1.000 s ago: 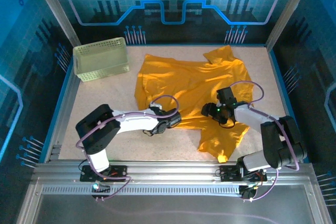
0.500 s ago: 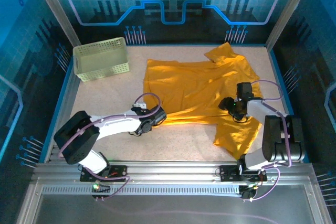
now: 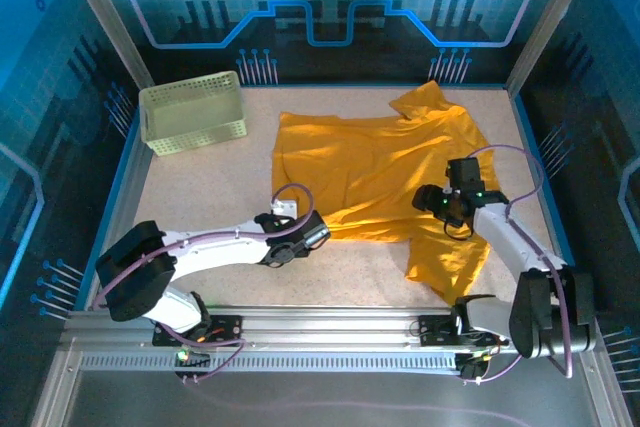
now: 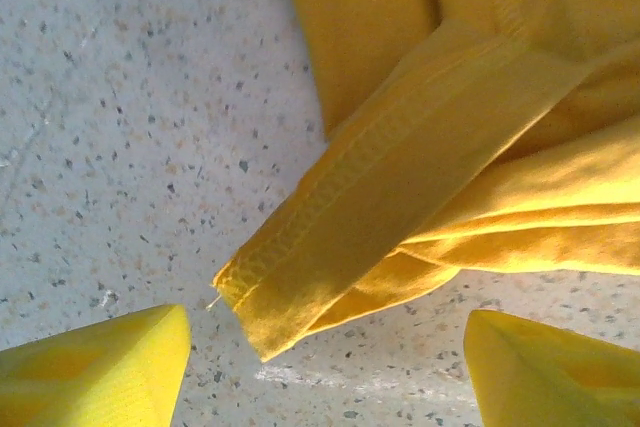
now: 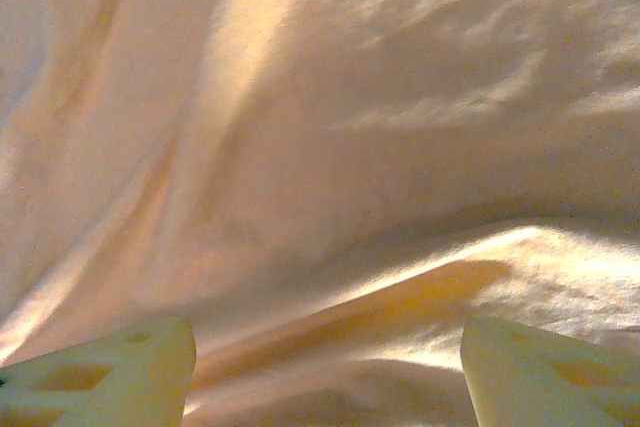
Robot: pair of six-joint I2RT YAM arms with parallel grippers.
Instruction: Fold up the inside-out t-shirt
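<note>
The inside-out t-shirt [image 3: 380,172], plain mustard-yellow cloth, lies spread over the middle and right of the table, with a flap hanging toward the near edge at the right. My left gripper [image 3: 315,235] sits at the shirt's near left corner. In the left wrist view a stitched hem corner [image 4: 330,247] lies on the speckled table just ahead of my left gripper [image 4: 325,377], whose yellow fingers [image 4: 100,367] stand wide apart with nothing between them. My right gripper [image 3: 440,202] is over the shirt's right part. In the right wrist view it [image 5: 325,377] is open above a soft cloth ridge [image 5: 400,297].
A pale green lattice basket [image 3: 193,112] stands at the far left corner. Bare speckled tabletop [image 3: 200,197] stretches left of the shirt. Blue-edged walls and metal posts ring the table; a metal rail [image 3: 320,332] runs along the near edge by the arm bases.
The shirt has been drawn to the right and lies flatter, its left edge and near flap shifted right. The right gripper moved right with it. The left gripper pulled back left, then returned to the hem corner.
</note>
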